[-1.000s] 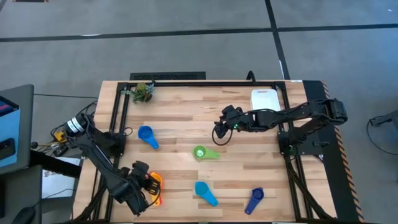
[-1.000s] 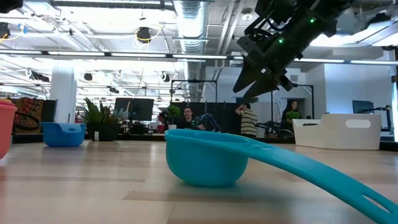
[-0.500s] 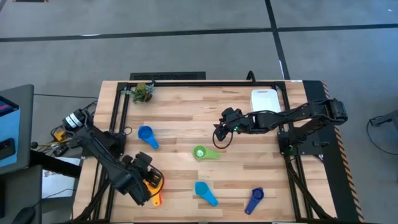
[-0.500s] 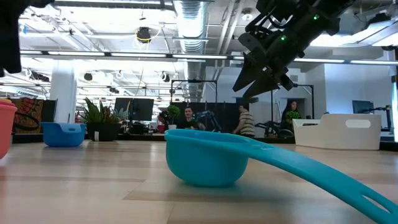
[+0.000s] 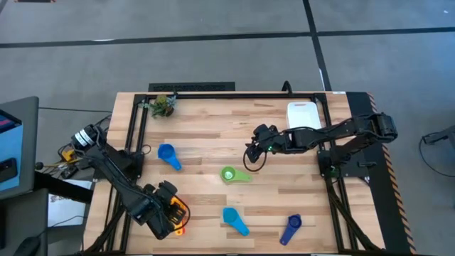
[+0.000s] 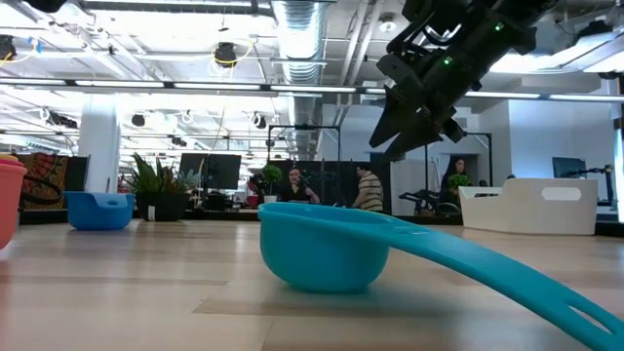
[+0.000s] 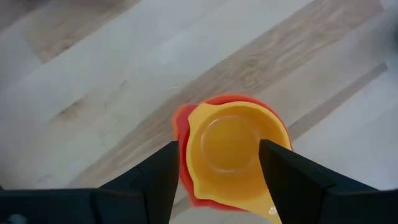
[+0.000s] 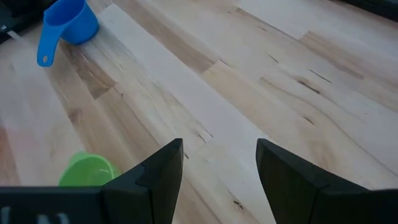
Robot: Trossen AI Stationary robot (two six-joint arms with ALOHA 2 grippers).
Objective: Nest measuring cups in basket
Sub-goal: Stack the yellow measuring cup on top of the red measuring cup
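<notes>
Left gripper, fingers spread, sits low over the near-left corner of the desk, straddling a yellow cup nested in a red cup; whether the fingers touch the stack cannot be told. Over the last second this arm has shifted only a little above the stack, its fingers widening slightly, which suggests a grasp is being lined up, not yet made. Right gripper, also spread and empty, hangs unmoved above mid-desk just beyond the green cup. The basket lies at the far right, with no cup visible in it; three blue cups lie scattered, so nesting is barely begun. The high view alone shows the whole layout; the left wrist view alone reveals yellow seated inside red; the low view gives the right gripper's height above the desk and people in the room behind.
</notes>
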